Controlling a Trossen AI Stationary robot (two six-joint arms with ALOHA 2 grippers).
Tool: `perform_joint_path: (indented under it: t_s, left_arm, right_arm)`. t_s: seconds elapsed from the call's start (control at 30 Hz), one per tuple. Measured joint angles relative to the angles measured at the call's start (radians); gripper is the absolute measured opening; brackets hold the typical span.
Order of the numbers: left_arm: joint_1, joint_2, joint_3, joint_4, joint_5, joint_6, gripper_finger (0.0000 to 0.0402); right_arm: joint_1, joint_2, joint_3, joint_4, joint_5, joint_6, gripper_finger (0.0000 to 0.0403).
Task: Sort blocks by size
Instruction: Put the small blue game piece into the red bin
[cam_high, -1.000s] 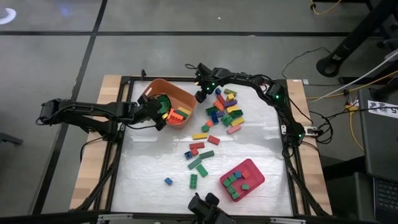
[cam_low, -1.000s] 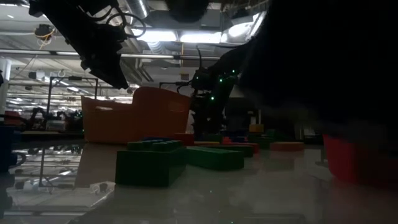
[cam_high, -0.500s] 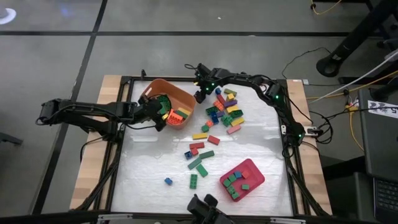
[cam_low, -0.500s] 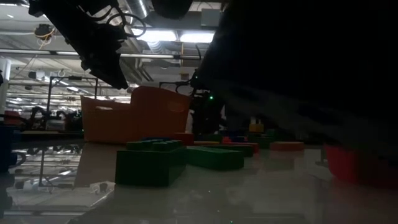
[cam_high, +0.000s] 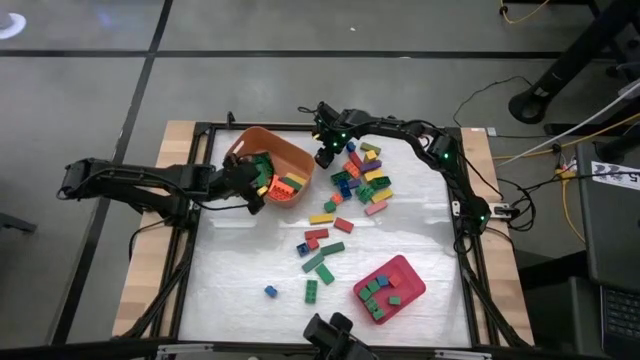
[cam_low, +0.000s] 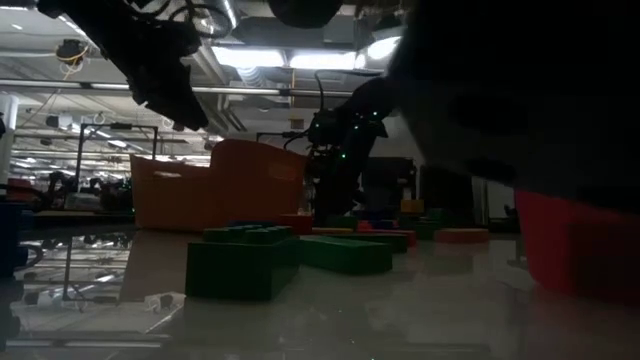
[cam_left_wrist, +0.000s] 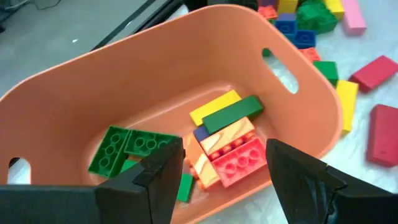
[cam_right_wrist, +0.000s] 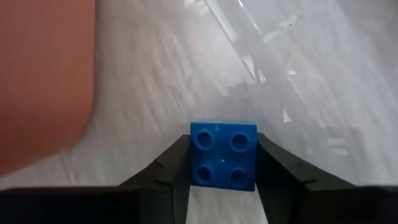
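My right gripper (cam_high: 325, 152) is at the table's far side, just right of the orange tub (cam_high: 243, 150), shut on a small square blue block (cam_right_wrist: 222, 154) with four studs. Above the tub's near part my left gripper (cam_left_wrist: 224, 171) hangs open with nothing between its fingers. Under it several long blocks (cam_left_wrist: 227, 134), green, yellow, orange and red, lie on the tub's floor. A heap of mixed blocks (cam_high: 362, 175) lies right of my right gripper. More blocks (cam_high: 322, 245) lie scattered on the table's middle. My right gripper pinches the blue block by two opposite side faces (cam_right_wrist: 194, 158) between its two fingers (cam_right_wrist: 168, 177). The fingers come from above, pointing down, and the block's studded top faces up between them. Whether the block rests on the table or is lifted, I cannot tell.
A pink-red tray (cam_high: 405, 268) with several small green blocks stands near the front right. A lone small blue block (cam_high: 270, 291) lies near the front left. The white table top between the scattered blocks and the tub is bare.
My left gripper has risen a little above the tub. My right gripper has stayed at the far side beside the tub.
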Motion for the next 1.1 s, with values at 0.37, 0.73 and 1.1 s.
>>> perform_joint_path:
  t_s: [0.37,0.73,1.1]
  left_arm:
    - [-0.064,-0.010,0.000,-0.003,0.079,-0.020,0.0217]
    - [-0.098,0.008,-0.002,-0.186,0.211,-0.248,0.0217]
    - [-0.019,0.162,-0.003,-0.332,0.072,-0.359,0.0217]
  right_arm:
    - [0.000,-0.026,0.086,-0.193,0.089,-0.095,0.0143]
    - [0.000,-0.028,0.415,-0.559,0.217,-0.150,0.0142]
    - [0.015,-0.093,0.464,-0.851,0.096,-0.145,0.0141]
